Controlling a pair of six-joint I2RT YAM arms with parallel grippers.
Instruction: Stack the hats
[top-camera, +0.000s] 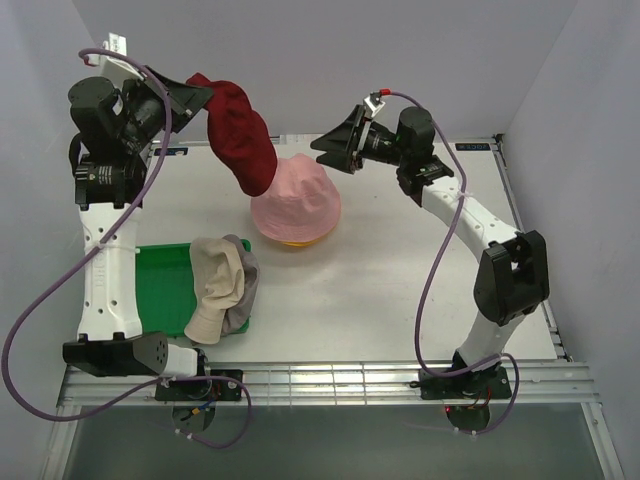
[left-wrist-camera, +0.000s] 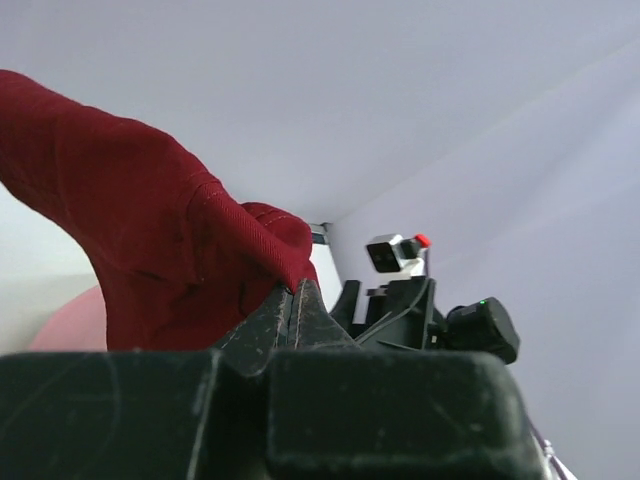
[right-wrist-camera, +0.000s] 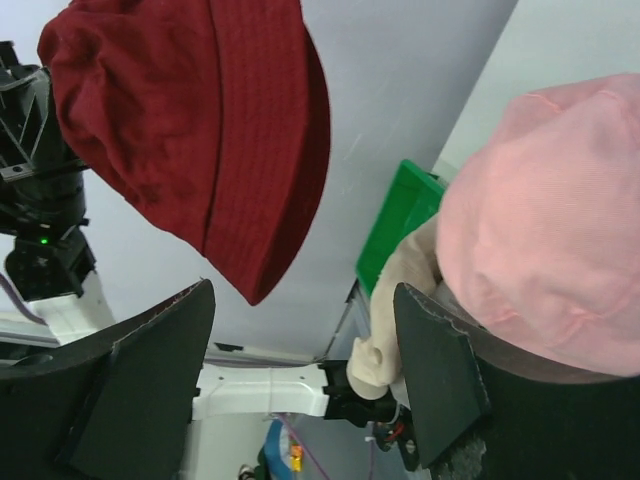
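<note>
The dark red hat (top-camera: 243, 135) hangs in the air, above the worktop (top-camera: 400, 300) and partly over the pile. The left gripper (left-wrist-camera: 297, 297) is pinched tight on the edge of this hat.

Under it, the pink hat (top-camera: 297, 195) sits on top of the yellow-orange hat (top-camera: 290, 242). Only a thin edge of the yellow-orange one peeks out. So two hats look stacked, and I think the red one is the third to go on.

The cream hat (top-camera: 213, 280) and the grey hat (top-camera: 246, 290) lie crumpled together, partly on the green tray (top-camera: 155, 275) near the left arm. They are not stacked yet, so there is a good bit left to do.

The right gripper (right-wrist-camera: 300, 300) is wide open with nothing in it. It is up in the air near the pink hat.
</note>
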